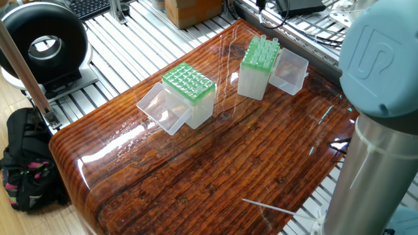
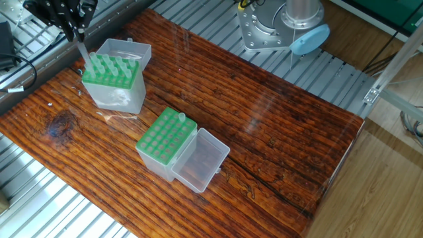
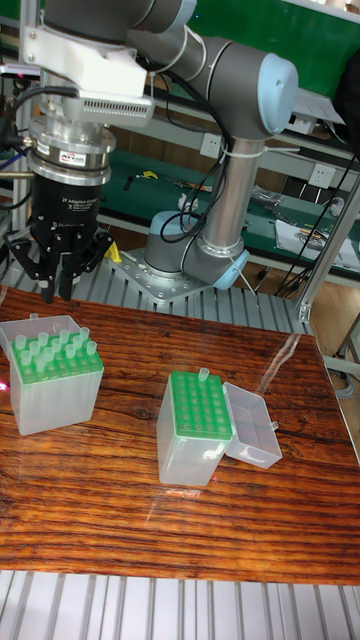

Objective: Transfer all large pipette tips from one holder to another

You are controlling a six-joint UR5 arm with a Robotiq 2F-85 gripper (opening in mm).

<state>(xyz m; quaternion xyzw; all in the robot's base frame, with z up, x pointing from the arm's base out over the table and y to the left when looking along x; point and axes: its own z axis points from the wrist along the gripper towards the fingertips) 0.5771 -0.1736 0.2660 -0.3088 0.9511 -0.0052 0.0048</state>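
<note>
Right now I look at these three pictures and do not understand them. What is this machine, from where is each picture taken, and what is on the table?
It is one robot arm with a two-finger tool, standing at a wooden table. Two pictures come from fixed cameras on different sides of the table. The tall one faces the arm from the front. Two green-topped boxes stand on the table. The full box holds many clear pipette tips. The second box holds a lone tip in a corner hole. The tool hangs above the full box, shut on a held tip.
</note>
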